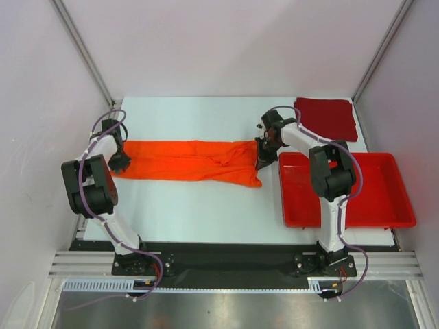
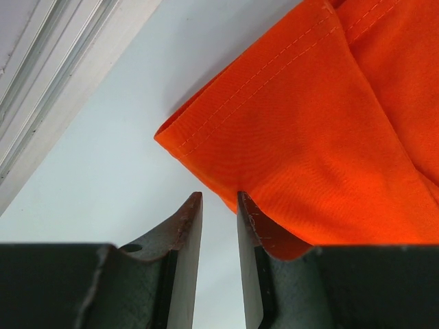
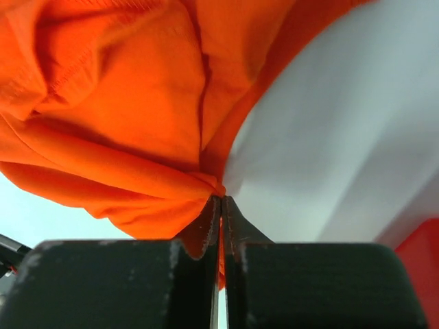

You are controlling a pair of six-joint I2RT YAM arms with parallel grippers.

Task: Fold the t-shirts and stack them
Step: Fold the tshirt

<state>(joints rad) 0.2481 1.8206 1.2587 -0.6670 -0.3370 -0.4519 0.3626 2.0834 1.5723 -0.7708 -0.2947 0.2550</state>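
One orange t-shirt (image 1: 188, 160) is lying stretched across mid-frame — the right gripper (image 3: 221, 200) is pinching its bunched right end, likely to pull it taut, while the left gripper (image 2: 219, 197) is hovering slightly parted at the left hem, gripping nothing. The dark red t-shirt (image 1: 326, 116) is lying folded, upper right.

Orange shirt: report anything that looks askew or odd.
The orange shirt lies in a long band. Its right end is bunched and wrinkled where the right gripper pinches it between shut jaws. Its left end lies flat. Nothing else stands out.
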